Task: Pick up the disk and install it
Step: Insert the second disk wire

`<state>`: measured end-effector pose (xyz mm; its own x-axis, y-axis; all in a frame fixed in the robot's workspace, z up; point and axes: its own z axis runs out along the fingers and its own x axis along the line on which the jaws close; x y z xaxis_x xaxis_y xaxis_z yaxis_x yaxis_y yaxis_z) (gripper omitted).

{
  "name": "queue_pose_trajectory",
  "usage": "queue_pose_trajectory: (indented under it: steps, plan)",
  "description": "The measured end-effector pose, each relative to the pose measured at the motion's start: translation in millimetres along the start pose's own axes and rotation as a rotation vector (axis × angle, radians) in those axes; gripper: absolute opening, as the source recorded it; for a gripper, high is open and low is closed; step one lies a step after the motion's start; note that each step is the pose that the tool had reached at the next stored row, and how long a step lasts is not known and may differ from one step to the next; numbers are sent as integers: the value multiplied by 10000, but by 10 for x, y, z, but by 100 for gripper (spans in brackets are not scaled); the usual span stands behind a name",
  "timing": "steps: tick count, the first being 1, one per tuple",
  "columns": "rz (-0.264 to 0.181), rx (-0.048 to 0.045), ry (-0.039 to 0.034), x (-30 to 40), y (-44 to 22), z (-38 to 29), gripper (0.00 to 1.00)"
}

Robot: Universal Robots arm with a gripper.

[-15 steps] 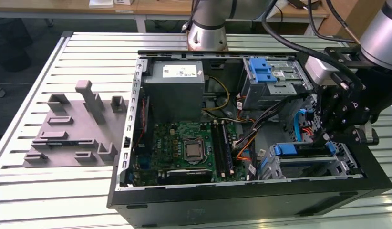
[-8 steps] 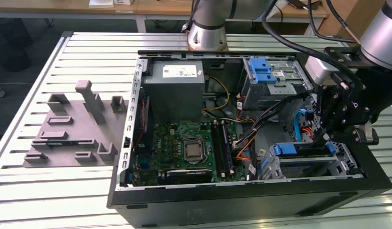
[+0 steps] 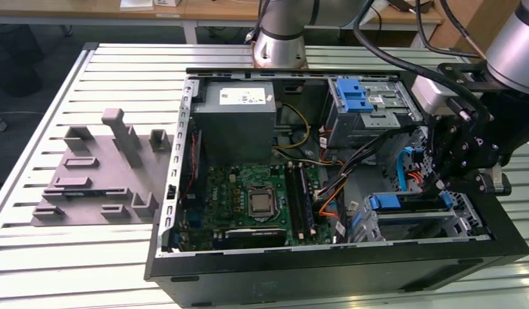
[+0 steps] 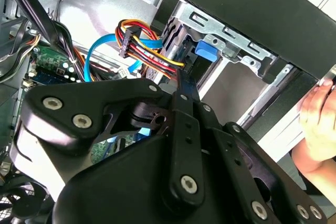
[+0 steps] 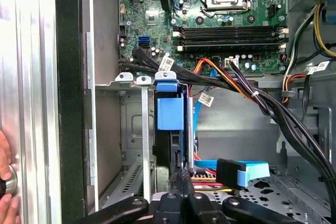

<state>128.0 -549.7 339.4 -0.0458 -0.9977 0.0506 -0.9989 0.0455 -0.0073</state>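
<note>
Disk: flat silver metal drive in a blue plastic carrier bracket, seated upright in the metal drive cage at the open black computer case's corner, beside the green motherboard. Black gripper: fingers together, tips at the disk's rear edge. Person's hand on the table's edge.

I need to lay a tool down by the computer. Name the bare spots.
Bare slats of the table beyond and before the grey fixture. Crowded: the case, cables around the claw at the drive cage.
</note>
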Motion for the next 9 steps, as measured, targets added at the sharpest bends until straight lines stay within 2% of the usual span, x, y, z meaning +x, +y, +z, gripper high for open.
queue_pose_trajectory:
  steps: [6,9]
  plan:
    - [0,0,2,1,15,-6,11]
    - [-1,0,0,4,14,-70,11]
